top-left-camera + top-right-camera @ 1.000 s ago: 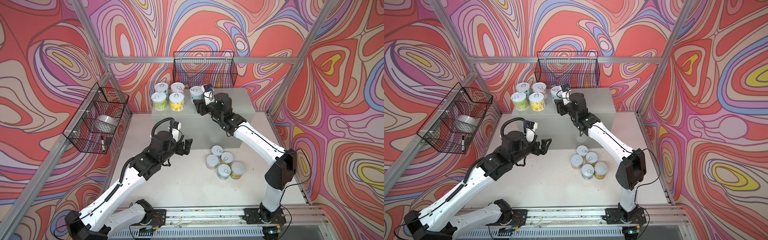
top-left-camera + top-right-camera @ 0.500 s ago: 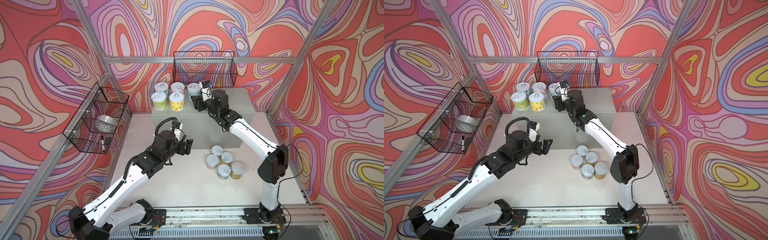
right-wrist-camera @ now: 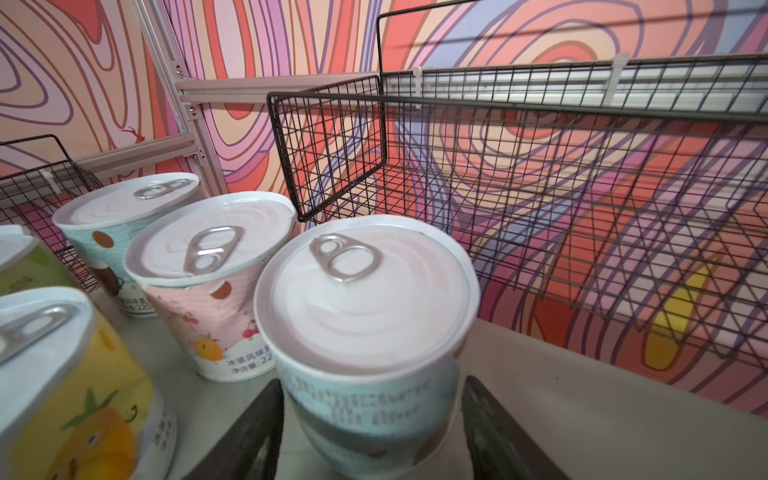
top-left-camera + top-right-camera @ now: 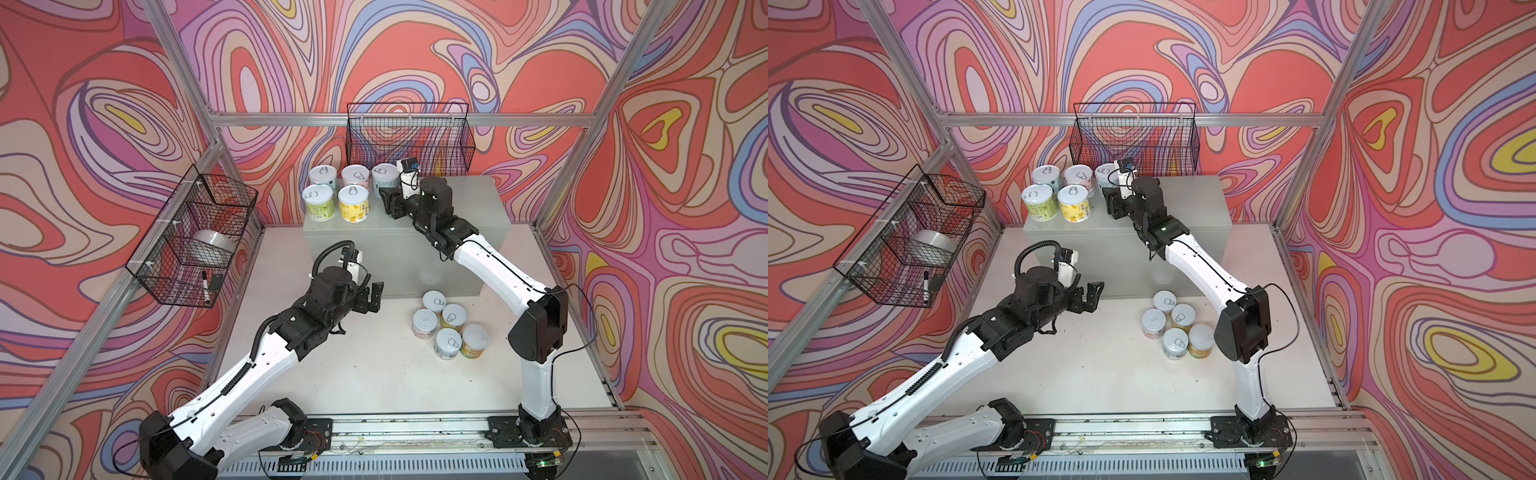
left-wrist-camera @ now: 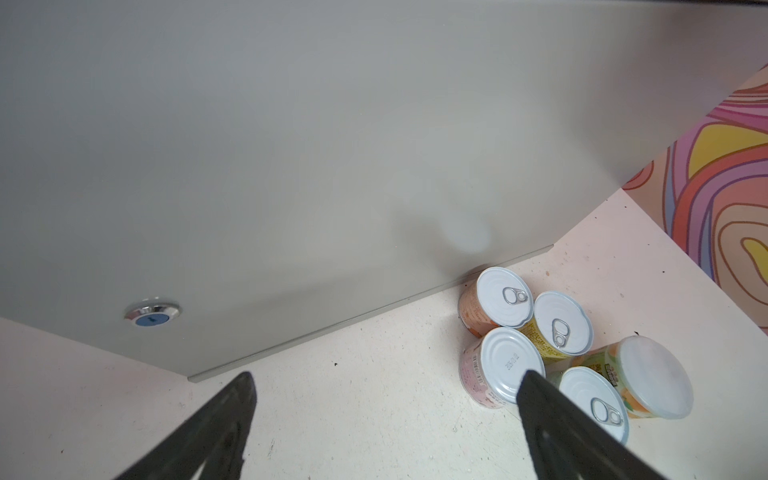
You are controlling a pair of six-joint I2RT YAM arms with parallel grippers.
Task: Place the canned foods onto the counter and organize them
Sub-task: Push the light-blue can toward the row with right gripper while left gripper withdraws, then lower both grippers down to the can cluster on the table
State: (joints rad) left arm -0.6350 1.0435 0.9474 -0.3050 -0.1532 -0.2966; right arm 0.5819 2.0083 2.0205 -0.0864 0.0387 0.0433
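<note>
Cans on desk: five short cylindrical cans (image 4: 353, 202) with silver pull-tab lids stand upright on the pale grey rectangular metal desk (image 4: 486, 199), at the far left corner of its top, in two close rows.
Blue-green can: the pale blue-green can (image 3: 365, 299) closes the back row and rests on the desk top, between the fingers of the right end effector (image 3: 370, 386).
Grip: its jaws stand on both sides of this can; whether they press the wall or are just free of it, I cannot tell.
Empty arm: the left end effector (image 4: 370, 296) is spread wide and holds nothing, low before the desk front.
Cans waiting: five more cans (image 5: 505, 297) sit in a tight cluster on the white base plate (image 4: 374, 374), just before the desk front; one pink can (image 5: 513, 365) shows a plain stamped end, so it probably stands upside down.
Handling: I judge the cans stiff, not fragile, of some weight if full, with smooth labels that can slip. It is better to take one across the side wall at middle height, an outer can first, because the cluster leaves little room for fingers.
Hard to see: in both top views the right arm covers the foot of the blue-green can; the label print is too small to read.
</note>
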